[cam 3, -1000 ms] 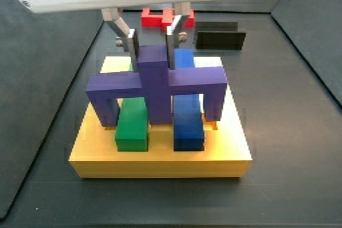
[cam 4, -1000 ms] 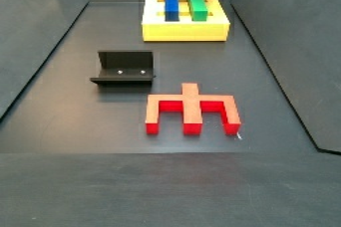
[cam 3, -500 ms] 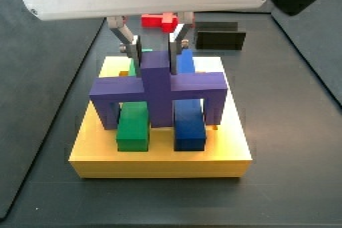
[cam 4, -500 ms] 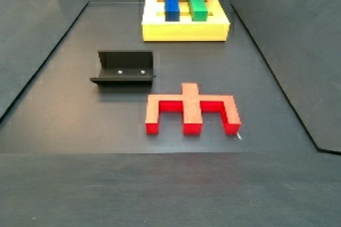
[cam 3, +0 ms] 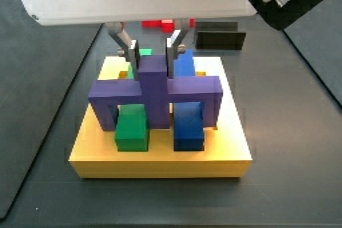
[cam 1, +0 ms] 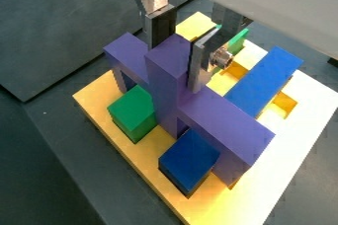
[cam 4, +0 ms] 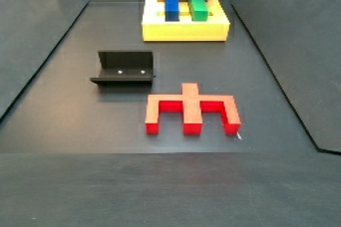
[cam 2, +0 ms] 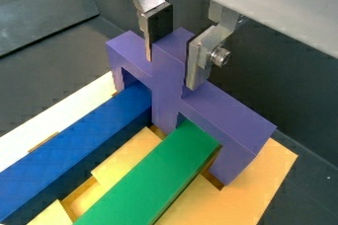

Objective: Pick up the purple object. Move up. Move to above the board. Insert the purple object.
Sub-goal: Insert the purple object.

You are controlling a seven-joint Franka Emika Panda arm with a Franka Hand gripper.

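Purple object [cam 3: 156, 90] now sits lower than half a second ago: in a side view its crossbar has dropped toward the board [cam 3: 163, 153] and the legs reach down beside the green bar [cam 3: 131, 127] and blue bar [cam 3: 190, 126]. Judgement: insertion is under way or nearly seated; whether the legs have bottomed in their slots cannot be told from these views.

Near to far, in a side view: red block [cam 4: 193, 109] lies alone on the dark floor, untouched. Behind it stands the fixture [cam 4: 124, 70], well apart from the board. Farthest back, the yellow slab carries the purple piece straddling both long bars.

Gripper [cam 2: 177, 39] hangs directly over the board, its silver plates pressed against either side of the raised central post, clamped on the purple object; both wrist views agree. No release yet.

Appearance of the piece: matte purple, bridge-shaped, wide crossbar square to the two bars, short post rising from the middle of its top. It looks upright, not visibly tilted.

Next step, by judgement: press fully home, then part the fingers.
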